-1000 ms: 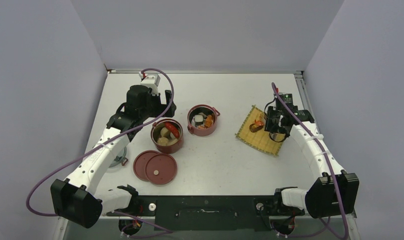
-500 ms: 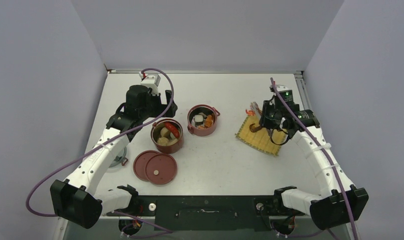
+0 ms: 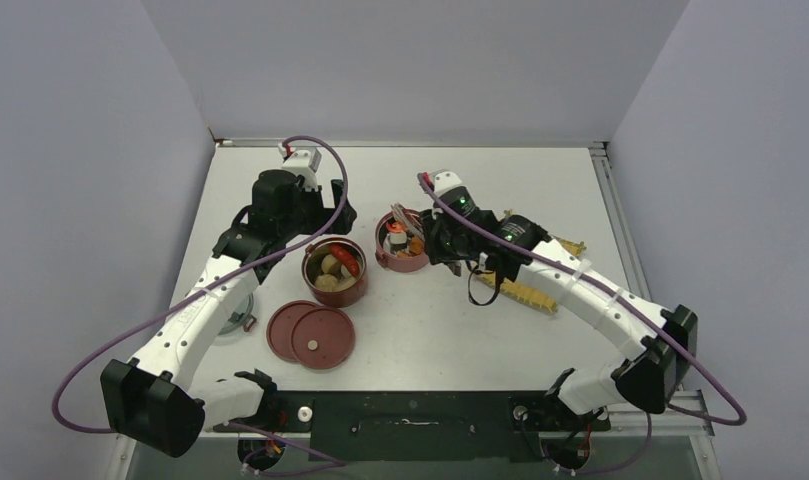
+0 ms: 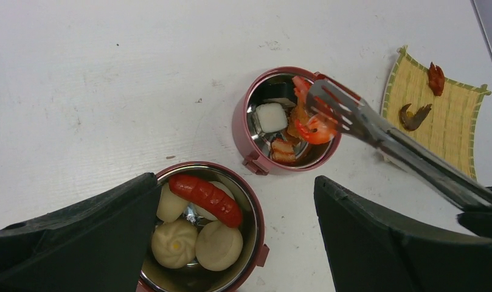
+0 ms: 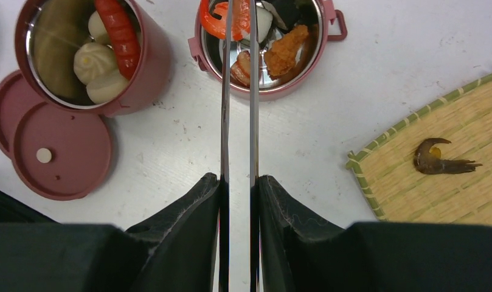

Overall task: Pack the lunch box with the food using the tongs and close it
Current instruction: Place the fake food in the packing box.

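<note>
Swinging left off the yellow mat since a second ago, the right tool now reaches over the farther lunch box bowl, clenched on the tongs. Between the tong tips sits an orange-red shrimp-like piece, just above the food already in that bowl. The nearer bowl holds pale buns and a red sausage. The left tool hovers above it, fingers spread wide and grasping nothing. Two dark-red lids lie overlapping on the counter beside that bowl. Two brown pieces lie on the mat.
</note>
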You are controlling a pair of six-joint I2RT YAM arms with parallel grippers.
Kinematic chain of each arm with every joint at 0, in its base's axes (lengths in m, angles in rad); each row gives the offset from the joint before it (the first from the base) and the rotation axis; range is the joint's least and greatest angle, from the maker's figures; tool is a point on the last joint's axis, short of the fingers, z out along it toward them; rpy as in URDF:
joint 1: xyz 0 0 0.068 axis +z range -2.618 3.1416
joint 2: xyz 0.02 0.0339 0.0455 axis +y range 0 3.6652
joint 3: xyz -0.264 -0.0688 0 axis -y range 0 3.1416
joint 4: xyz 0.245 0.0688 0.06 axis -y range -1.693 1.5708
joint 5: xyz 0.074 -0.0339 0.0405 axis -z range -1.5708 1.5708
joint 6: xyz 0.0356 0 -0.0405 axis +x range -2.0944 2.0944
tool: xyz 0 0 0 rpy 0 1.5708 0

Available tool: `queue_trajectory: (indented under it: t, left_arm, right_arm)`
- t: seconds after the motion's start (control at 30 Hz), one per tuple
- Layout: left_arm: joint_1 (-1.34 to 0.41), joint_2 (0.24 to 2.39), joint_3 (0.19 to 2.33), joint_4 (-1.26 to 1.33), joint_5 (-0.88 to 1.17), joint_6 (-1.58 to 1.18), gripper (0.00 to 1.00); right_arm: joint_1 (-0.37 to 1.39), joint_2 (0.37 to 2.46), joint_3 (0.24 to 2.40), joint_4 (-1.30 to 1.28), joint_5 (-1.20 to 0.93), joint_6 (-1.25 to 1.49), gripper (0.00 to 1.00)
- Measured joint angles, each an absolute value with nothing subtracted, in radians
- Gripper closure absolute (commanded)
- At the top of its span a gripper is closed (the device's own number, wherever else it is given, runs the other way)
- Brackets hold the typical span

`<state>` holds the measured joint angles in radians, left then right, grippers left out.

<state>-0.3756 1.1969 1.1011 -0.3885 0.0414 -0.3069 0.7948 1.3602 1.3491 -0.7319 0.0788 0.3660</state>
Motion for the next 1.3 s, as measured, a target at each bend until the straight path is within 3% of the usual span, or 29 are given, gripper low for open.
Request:
queue_trajectory:
  t: [0.23, 1.3]
  left_arm:
    - [-0.373, 1.197, 1.097, -0.385, 0.035, -0.307, 0.03]
    - [-0.372, 1.2, 1.096, -0.385, 0.035, -0.307, 0.03]
  right_arm:
    - [0.835, 1.477, 1.352, -0.709, 0.135, 0.345, 0.95]
    - [0.867, 1.598, 1.35, -0.663, 0.168, 0.318, 0.95]
